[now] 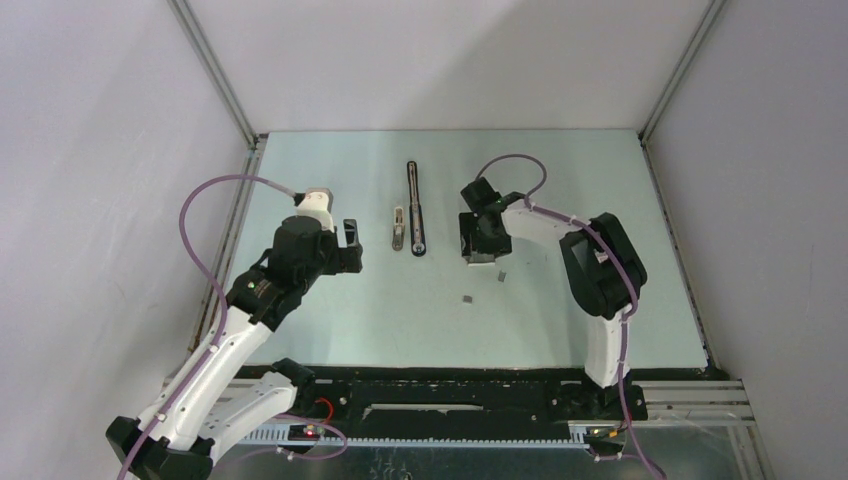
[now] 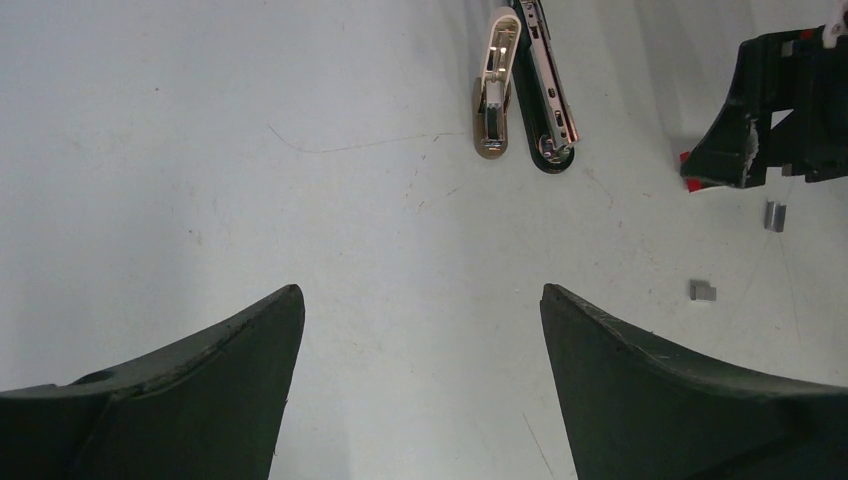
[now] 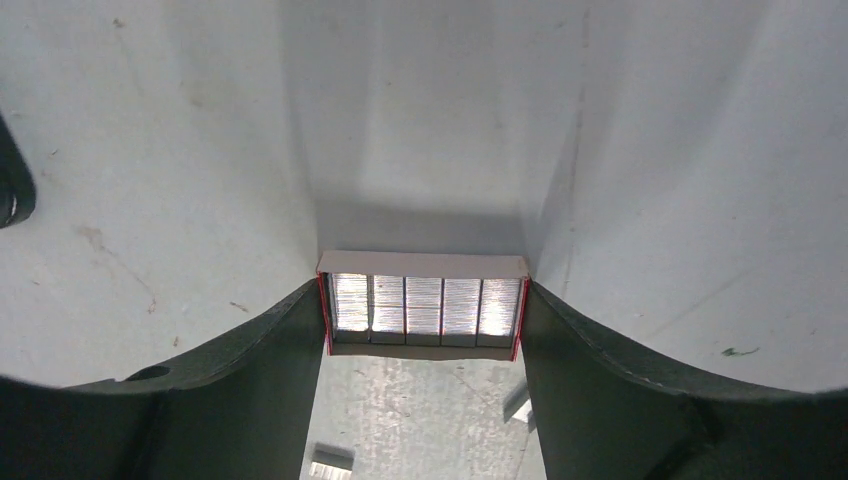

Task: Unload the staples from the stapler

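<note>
The right gripper (image 3: pixel 422 322) is clamped on the staple box (image 3: pixel 422 263) mid-frame, the left gripper (image 2: pixel 420 298) is spread wide and empty, and the stapler (image 1: pixel 415 205) is laid upper-center.

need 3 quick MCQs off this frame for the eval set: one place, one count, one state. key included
1. Where does the silvery-beige piece lie relative to the stapler?
A. Beside it, on the left arm's side
B. Beside it, on the right arm's side
C. Across the top of it

2. How many loose staple pieces lie on the table?
A. None
B. Two
C. Five

3. What is the right hand doing?
A. Open, holding nothing
B. Closed on the stapler
C. Closed on the staple box

Key
1 A: the top view shows it just left of the black bar's near end.
2 B: two small grey bits show on the table near the right hand.
3 C: the right wrist view shows both fingers pressed against the box's red sides.
</note>
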